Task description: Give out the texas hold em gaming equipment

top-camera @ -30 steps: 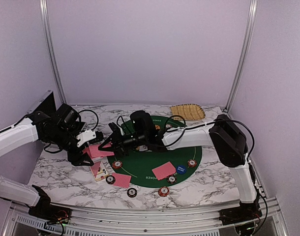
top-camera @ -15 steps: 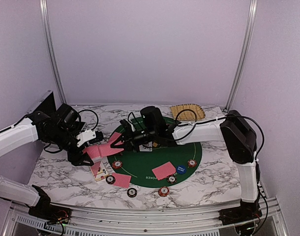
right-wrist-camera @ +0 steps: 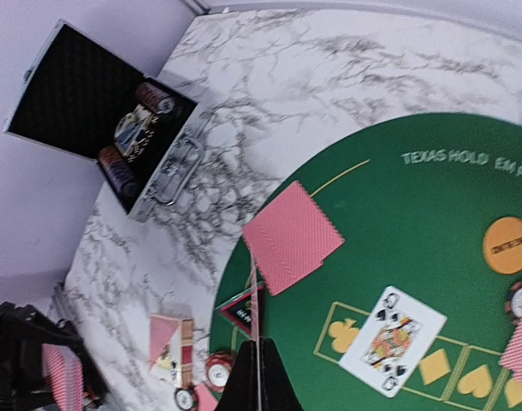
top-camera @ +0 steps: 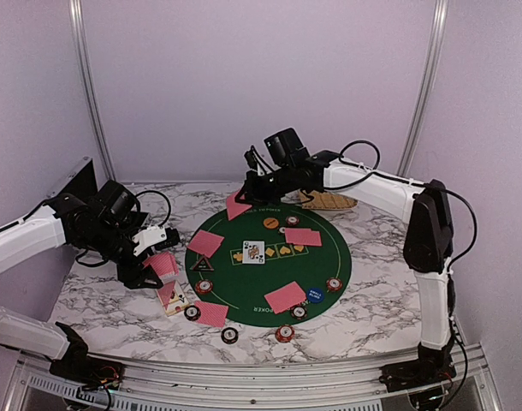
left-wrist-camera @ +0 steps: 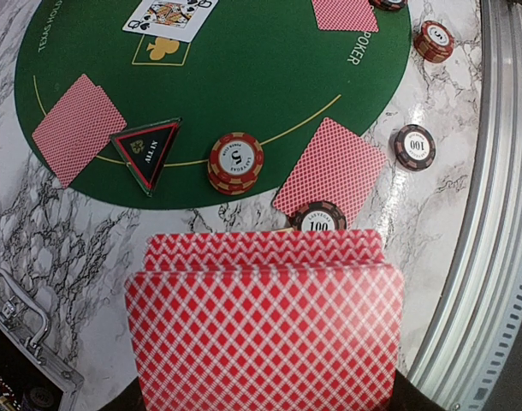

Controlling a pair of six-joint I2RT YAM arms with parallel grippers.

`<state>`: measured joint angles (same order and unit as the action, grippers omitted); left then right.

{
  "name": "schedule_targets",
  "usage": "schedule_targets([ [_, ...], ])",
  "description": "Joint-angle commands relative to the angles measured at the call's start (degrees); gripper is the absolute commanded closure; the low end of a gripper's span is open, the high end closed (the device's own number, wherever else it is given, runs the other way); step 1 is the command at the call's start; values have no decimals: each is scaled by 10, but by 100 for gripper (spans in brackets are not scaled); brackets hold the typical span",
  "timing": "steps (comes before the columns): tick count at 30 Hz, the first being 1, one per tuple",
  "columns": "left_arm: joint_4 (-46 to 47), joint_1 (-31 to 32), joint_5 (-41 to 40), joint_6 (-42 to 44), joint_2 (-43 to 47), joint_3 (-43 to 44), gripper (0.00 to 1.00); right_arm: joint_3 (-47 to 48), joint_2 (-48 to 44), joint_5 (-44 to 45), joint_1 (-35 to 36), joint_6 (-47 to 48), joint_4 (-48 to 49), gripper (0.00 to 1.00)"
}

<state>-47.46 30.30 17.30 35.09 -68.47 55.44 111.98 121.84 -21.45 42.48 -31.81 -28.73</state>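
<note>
- Now the left gripper (top-camera: 148, 272) is pinched on a stack of red-backed cards (left-wrist-camera: 265, 330), above the marble table (top-camera: 372, 317), just left of the green mat (top-camera: 252, 278).
- The right gripper (top-camera: 246, 193) is pressed together on a single red-backed card (top-camera: 238, 206), high over the mat's far-left rim.
- A face-up card (top-camera: 254, 251) lies on the mat, below and well apart from that claw.

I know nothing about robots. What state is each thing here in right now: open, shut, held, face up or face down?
left gripper: shut on the card stack, backs showing.
right gripper: shut on a single card, lifted off the table.
metal case: open, chips inside.
court card: face up on the green mat.
red-backed cards: face down beside the triangle button.
</note>
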Motion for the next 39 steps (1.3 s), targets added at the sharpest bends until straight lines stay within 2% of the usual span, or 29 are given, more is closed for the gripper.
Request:
schedule_targets([
  [1,0,-4,3,1,16,-4,100,62,41,256,13,175,-162,100],
  [7,0,-4,4,-1,14,-4,100,72,73,483,51,294,-159,100],
  [10,1,-4,6,-1,12,-2,100,76,95,553,73,341,-149,100],
  [14,1,-4,8,-2,9,-1,100,71,116,603,99,389,-113,100],
  [18,1,-4,7,-3,10,-2,100,49,128,637,115,441,-64,100],
  [27,1,-4,10,-3,11,-2,100,-8,138,646,142,504,10,100],
  [39,3,-4,10,-6,10,0,100,-15,152,622,147,504,31,98],
])
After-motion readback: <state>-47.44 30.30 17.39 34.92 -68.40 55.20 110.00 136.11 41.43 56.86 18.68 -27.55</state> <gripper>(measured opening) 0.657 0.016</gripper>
